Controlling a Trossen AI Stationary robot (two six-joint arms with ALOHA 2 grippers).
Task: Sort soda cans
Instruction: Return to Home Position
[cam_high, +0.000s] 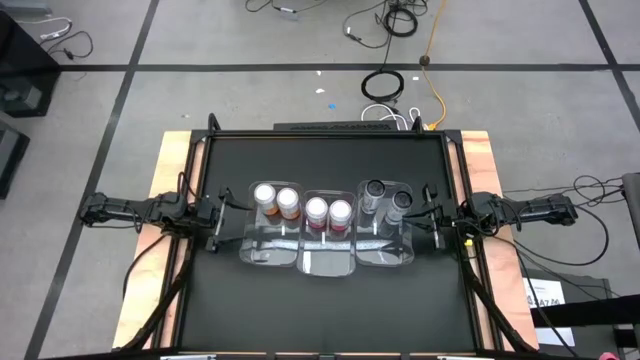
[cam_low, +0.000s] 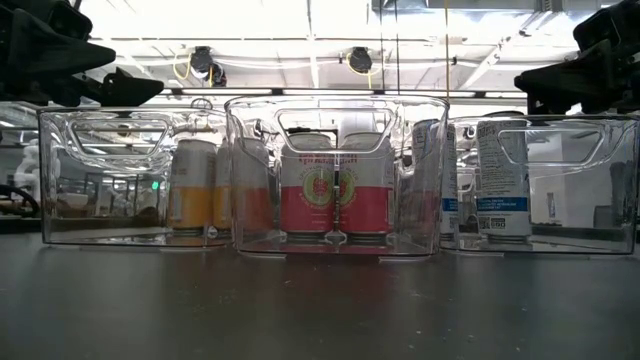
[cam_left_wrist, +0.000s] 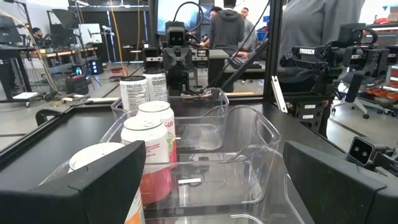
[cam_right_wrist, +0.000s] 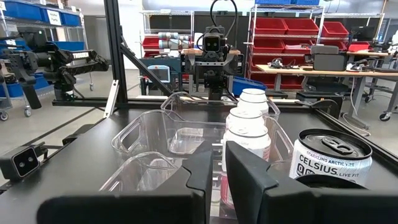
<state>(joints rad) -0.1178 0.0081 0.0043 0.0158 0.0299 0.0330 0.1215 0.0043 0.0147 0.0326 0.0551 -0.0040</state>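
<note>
Three clear bins stand side by side mid-table. Two orange soda cans stand upright in the left bin. Two red cans stand in the middle bin, and two white cans in the right bin. All the cans stand at the bins' far ends. My left gripper hovers level just left of the left bin, open, with nothing between its fingers. My right gripper hovers level just right of the right bin, shut and empty.
The near halves of the bins hold nothing. Bare black tabletop lies toward the near edge and toward the far edge. Black frame rails border the table. People stand in the room beyond it.
</note>
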